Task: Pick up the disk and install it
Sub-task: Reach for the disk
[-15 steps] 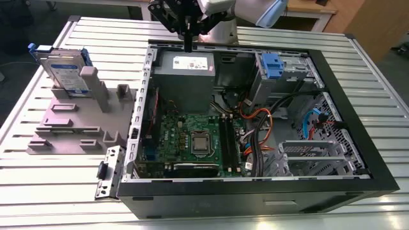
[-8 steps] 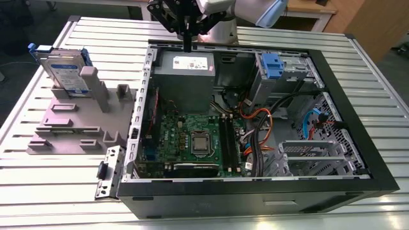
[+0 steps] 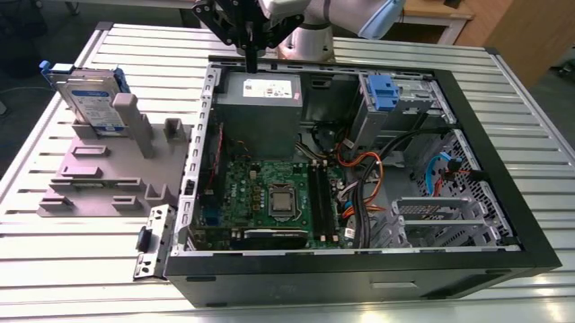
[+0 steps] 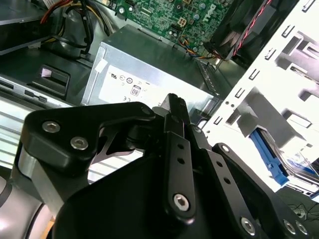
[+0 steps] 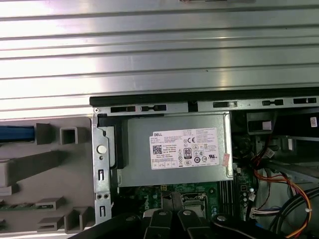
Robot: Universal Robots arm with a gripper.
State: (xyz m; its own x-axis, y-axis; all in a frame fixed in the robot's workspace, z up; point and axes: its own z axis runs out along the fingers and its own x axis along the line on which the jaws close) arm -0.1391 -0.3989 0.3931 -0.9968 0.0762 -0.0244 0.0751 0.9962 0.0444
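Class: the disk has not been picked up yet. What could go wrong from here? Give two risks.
1. The gripper hangs just over the power supply, near the case rim; swinging sideways toward the disk might clip that rim.
2. The disk stands upright in a grey holder; an off-centre grasp could jam or tip it.

Table: silver table (image 3: 72, 269) of long ribbed aluminium slats laid side by side, with dark grooves between them; the same slats appear in the first wrist view (image 5: 149, 50).
Light: falls from above, with strong glare washing the slats nearly white along the near edge.
Floor: dark floor (image 3: 16, 128) past the table's edge at the exterior view's left.
Furniture: a light-brown wooden cabinet (image 3: 526, 33) stands behind the table's far corner at the exterior view's right, with a wooden desktop (image 3: 440, 12) beside it.
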